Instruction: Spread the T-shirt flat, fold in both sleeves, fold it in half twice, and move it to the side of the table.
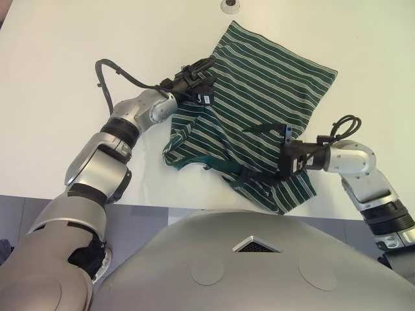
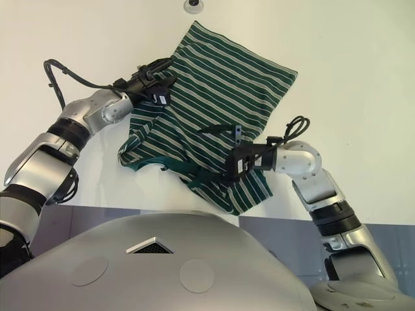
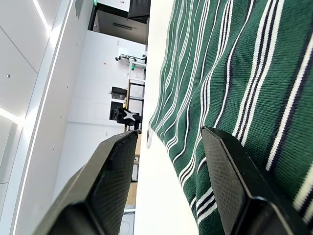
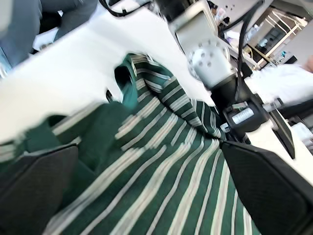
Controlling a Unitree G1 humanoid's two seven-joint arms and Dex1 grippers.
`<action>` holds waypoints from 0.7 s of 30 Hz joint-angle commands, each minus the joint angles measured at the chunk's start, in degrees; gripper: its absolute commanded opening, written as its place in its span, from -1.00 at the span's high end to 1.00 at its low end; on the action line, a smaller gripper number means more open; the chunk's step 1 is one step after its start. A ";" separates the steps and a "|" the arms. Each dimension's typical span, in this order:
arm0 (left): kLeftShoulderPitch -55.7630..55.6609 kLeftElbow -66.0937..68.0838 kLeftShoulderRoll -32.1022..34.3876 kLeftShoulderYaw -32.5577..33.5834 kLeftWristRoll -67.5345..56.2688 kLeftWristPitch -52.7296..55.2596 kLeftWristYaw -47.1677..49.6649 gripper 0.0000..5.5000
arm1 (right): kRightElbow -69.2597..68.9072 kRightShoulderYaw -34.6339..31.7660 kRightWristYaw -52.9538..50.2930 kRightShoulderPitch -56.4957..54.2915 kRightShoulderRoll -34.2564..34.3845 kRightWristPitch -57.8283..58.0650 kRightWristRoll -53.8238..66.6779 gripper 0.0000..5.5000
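The green T-shirt (image 1: 259, 97) with white stripes lies rumpled on the white table (image 1: 58, 52), its far part fairly flat and its near part bunched, with a fold near the collar (image 1: 224, 170). My left gripper (image 1: 206, 71) is open at the shirt's left edge; in the left wrist view its fingers (image 3: 112, 186) straddle that hem and bare table. My right gripper (image 1: 262, 152) is open low over the shirt's near right part. In the right wrist view striped cloth (image 4: 146, 166) lies between its widely spread fingers (image 4: 34, 191), and the left gripper (image 4: 254, 117) shows beyond.
A round grommet (image 1: 228, 6) sits in the table at the far edge beyond the shirt. The table's near edge (image 1: 149, 206) runs just below the shirt's lowest corner. Bare tabletop stretches to the left and to the right (image 1: 376, 58).
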 commanded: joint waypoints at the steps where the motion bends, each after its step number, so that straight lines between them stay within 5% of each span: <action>1: 4.04 3.07 -0.11 -1.68 1.23 1.07 -1.80 0.13 | 1.57 -1.80 -1.17 -1.99 -0.51 -0.76 -2.35 -0.96; 9: 4.15 3.30 -0.33 -1.85 1.32 1.22 -1.54 0.13 | 8.40 2.07 -2.57 -2.64 1.62 -3.79 -9.35 -0.96; 21: 4.06 3.45 -0.34 -1.85 1.33 1.32 -1.50 0.13 | 4.01 2.77 -0.02 -0.60 -1.24 -3.78 -4.08 -0.96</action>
